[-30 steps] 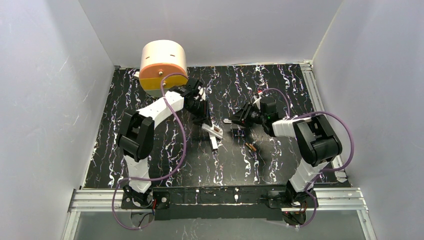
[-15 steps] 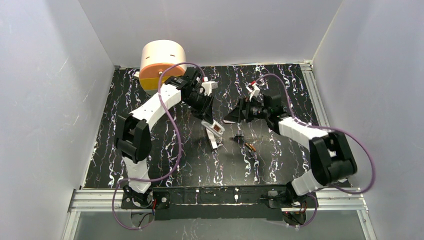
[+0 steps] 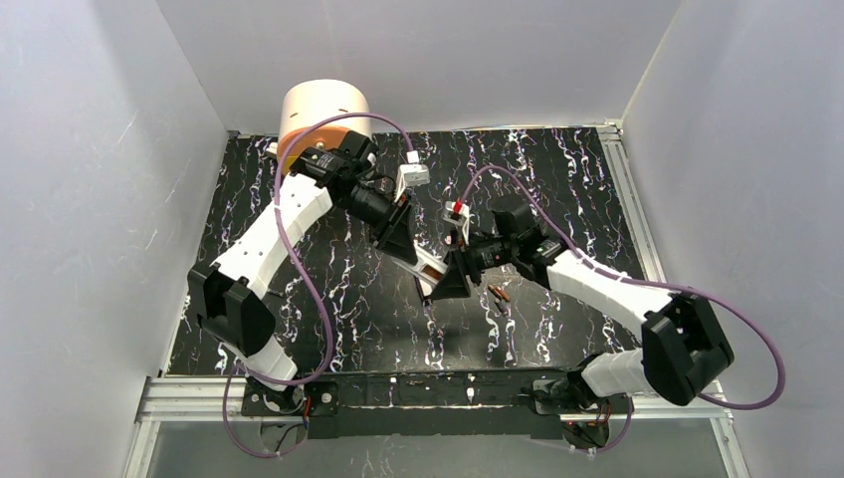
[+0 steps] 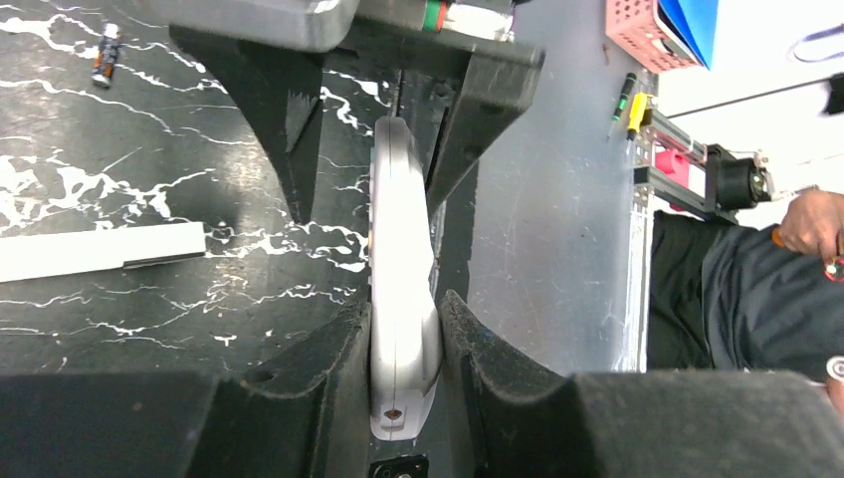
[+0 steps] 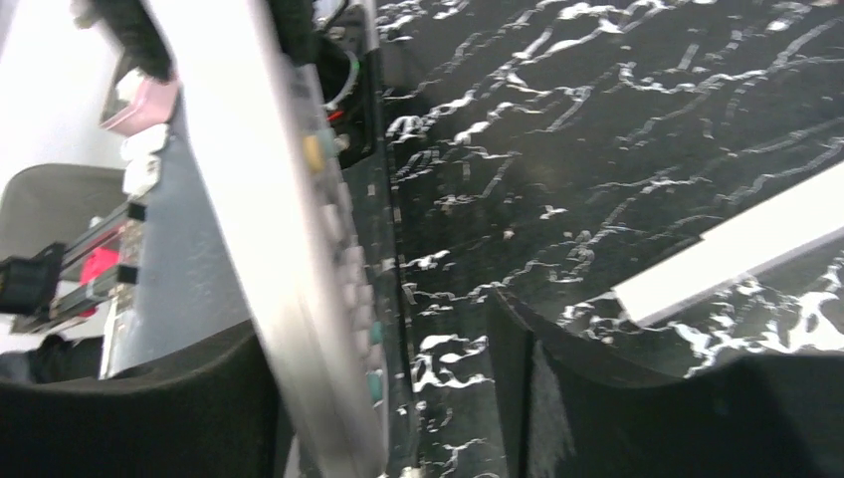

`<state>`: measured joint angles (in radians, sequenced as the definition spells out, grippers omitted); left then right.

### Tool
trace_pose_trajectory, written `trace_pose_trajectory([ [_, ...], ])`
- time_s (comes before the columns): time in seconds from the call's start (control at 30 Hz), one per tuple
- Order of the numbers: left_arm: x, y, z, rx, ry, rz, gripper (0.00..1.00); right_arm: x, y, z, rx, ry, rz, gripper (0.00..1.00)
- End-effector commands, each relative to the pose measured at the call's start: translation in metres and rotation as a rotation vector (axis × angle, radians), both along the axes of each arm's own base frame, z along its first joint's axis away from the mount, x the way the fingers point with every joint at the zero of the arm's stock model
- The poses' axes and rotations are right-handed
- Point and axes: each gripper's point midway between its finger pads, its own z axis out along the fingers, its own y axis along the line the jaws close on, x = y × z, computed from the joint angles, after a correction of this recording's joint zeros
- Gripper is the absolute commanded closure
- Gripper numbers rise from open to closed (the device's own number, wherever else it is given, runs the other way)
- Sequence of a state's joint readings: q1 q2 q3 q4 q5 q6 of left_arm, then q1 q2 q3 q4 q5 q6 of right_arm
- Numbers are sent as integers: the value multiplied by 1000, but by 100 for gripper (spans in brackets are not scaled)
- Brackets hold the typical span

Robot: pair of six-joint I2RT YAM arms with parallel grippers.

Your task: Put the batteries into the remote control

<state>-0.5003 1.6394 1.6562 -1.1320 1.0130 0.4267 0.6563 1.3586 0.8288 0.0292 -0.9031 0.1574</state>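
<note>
My left gripper (image 3: 398,234) is shut on the white remote control (image 3: 430,265) and holds it on edge above the mat. In the left wrist view the remote (image 4: 403,289) sits edge-on, pinched between my fingers (image 4: 328,368). My right gripper (image 3: 455,274) is open and straddles the remote's other end. In the right wrist view the blurred, buttoned remote (image 5: 299,249) lies against the left finger, with a gap to the right finger (image 5: 557,388). A copper-orange battery (image 3: 500,293) lies on the mat to the right, and also shows in the left wrist view (image 4: 106,55). A second battery lies beside it.
A plain white bar (image 4: 100,251) lies on the black marbled mat under the grippers, and also shows in the right wrist view (image 5: 737,249). A cream and orange drum (image 3: 320,112) stands at the back left. Grey walls enclose the mat on three sides.
My right gripper has swung left and up from mid-table to the remote's free end and now straddles it. My left arm has stretched out, still shut on the remote.
</note>
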Motion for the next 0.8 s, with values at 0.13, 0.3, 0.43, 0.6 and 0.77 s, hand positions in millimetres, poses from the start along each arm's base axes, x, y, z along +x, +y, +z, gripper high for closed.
trace_pose_trajectory([
  [0.13,-43,9,38,-147,-16,-110,100,-34,-2,72,165,-69,132,36],
  [0.3,-48,9,50,-188,-38,-122,100,-38,10,84,181,-52,152,53],
  [0.43,-48,7,60,-217,-60,-110,92,-40,20,89,187,-36,154,81],
  [0.6,-43,0,76,-292,-134,-56,49,-29,22,132,336,-114,59,89],
  [0.77,-18,-12,107,-414,-192,158,43,-14,20,180,482,-142,-65,90],
])
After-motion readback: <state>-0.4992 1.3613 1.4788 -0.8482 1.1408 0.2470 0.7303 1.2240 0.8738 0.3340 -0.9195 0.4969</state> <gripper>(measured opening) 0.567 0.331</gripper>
